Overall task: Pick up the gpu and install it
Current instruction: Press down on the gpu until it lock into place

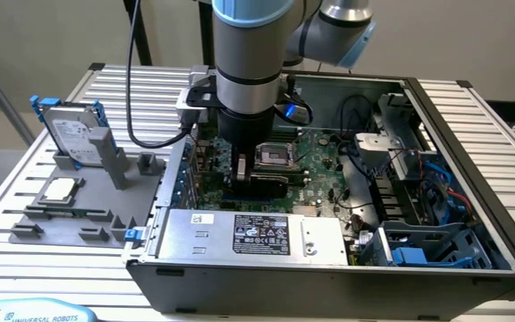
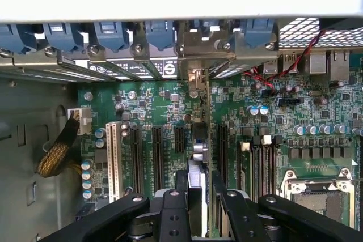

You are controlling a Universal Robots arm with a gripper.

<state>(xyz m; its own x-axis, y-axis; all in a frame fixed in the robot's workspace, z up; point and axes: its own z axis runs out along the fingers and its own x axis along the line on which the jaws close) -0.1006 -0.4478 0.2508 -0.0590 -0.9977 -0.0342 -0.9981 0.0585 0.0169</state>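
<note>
Inside the open computer case (image 1: 472, 168), low over the motherboard (image 2: 159, 111); gripper (image 2: 198, 194) clamped on the gpu (image 2: 199, 157), card held edge-on between the fingers (image 2: 180, 188), its silver bracket (image 2: 195, 77) up against the rear slot covers; hard drive (image 1: 68, 131) standing on the grey holder (image 1: 70, 215) outside

Exterior view: high, set back, angled down into the open case (image 1: 472, 174) on the worktop (image 1: 25, 194). Wrist view: close above the motherboard (image 2: 170, 111), past the claw (image 2: 199, 196). Both share the motherboard.
</note>
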